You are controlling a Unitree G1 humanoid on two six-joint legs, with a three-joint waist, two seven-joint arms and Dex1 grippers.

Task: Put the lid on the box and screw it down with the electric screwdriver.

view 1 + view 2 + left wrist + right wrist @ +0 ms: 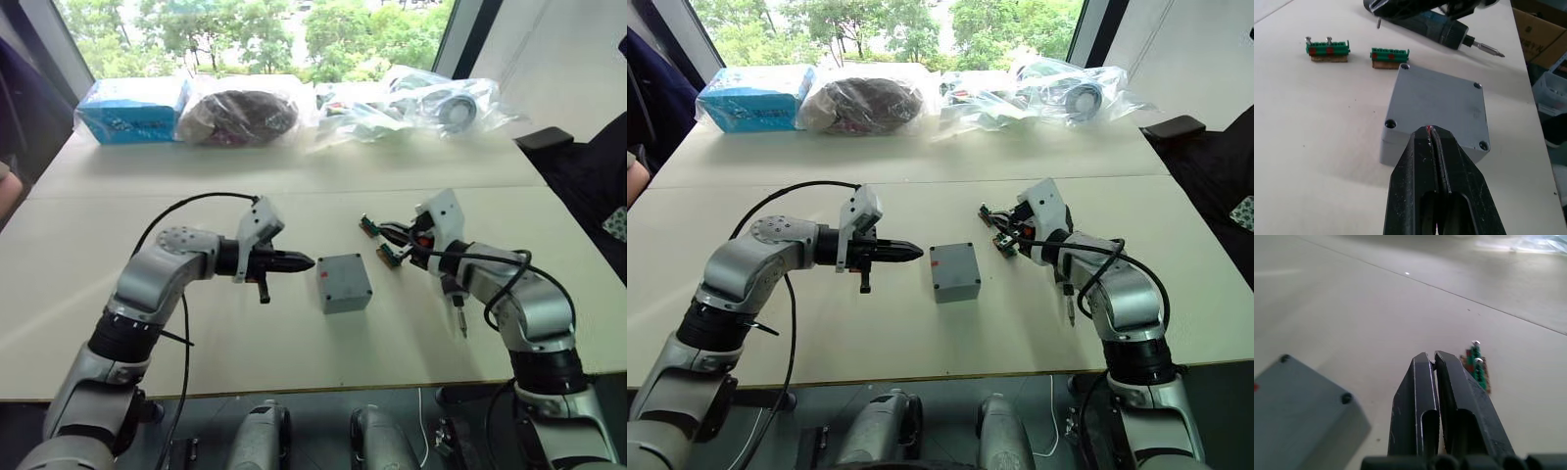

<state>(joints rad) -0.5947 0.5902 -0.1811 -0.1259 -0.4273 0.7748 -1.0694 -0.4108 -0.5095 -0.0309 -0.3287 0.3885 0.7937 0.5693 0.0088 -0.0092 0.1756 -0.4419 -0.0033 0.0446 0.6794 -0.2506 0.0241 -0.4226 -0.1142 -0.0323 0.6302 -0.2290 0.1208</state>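
Two small green connector pieces on brown bases (pixel 1327 49) lie on the table just beyond the box, between it and my right gripper (pixel 392 235), and the nearer piece (pixel 1389 55) sits just beside the box's far edge. At the far side of the pale cream tabletop (pixel 294 333) a light blue carton (pixel 132 108), a dark bundle in clear plastic (pixel 240 116) and several more clear plastic bags of parts (pixel 421 103) line the window, with green trees outside. A seam runs across the table between those bags and my arms. The small grey square plastic box (pixel 344 282) stands near the table's middle, between my two grippers, with the thin grey plastic lid (pixel 1437 103) lying flat on top, screw holes at its corners; a small red mark shows on the lid's top face near the edge facing my left arm. My left gripper (pixel 299 261) hovers just beside that edge, its black fingers pressed together on nothing. My right gripper's fingers are clenched on a small screw. The dark blue-black pen-shaped electric screwdriver (pixel 454 299) lies on the table under my right forearm, its thin metal bit pointing toward the near edge.
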